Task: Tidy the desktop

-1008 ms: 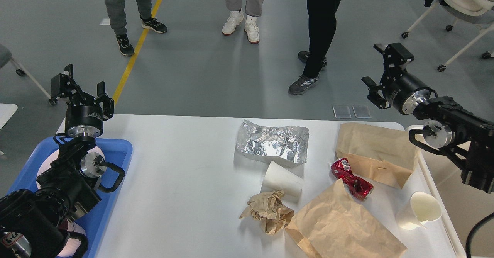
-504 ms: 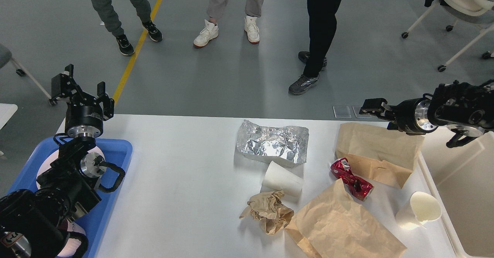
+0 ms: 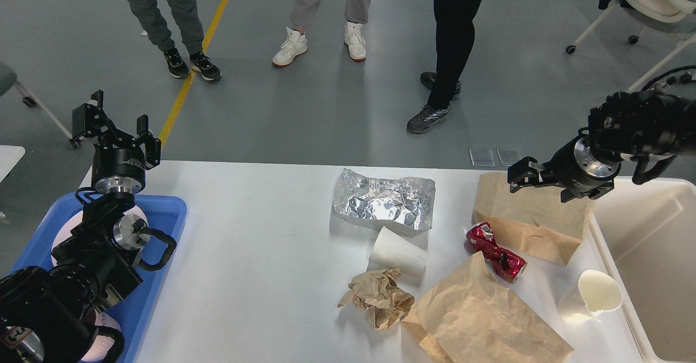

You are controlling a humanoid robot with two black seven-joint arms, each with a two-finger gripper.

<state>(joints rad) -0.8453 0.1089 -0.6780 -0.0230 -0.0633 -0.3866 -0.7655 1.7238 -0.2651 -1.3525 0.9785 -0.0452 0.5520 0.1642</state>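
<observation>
The white desktop [image 3: 255,232] holds litter: crumpled foil [image 3: 384,200], a white paper cup on its side [image 3: 397,251], a crumpled brown paper wad [image 3: 378,298], a crushed red can [image 3: 495,251], two brown paper bags, one at the back right [image 3: 530,216] and one at the front [image 3: 484,319], and a second white cup [image 3: 592,295]. My left gripper [image 3: 115,126] is open and empty, raised over the desk's far left corner. My right gripper [image 3: 524,175] hovers over the back bag's far edge, seen side-on, fingers apart.
A blue tray [image 3: 163,216] with something white in it sits at the left under my left arm. A cream-white bin [image 3: 647,265] stands against the desk's right edge. Three people stand beyond the far edge. A wheeled chair [image 3: 652,4] is at far right.
My right arm swung from raised beside the bin, gripper up and open, down and toward the front to well above the back brown bag. The left arm has not moved. The people shifted their feet.
</observation>
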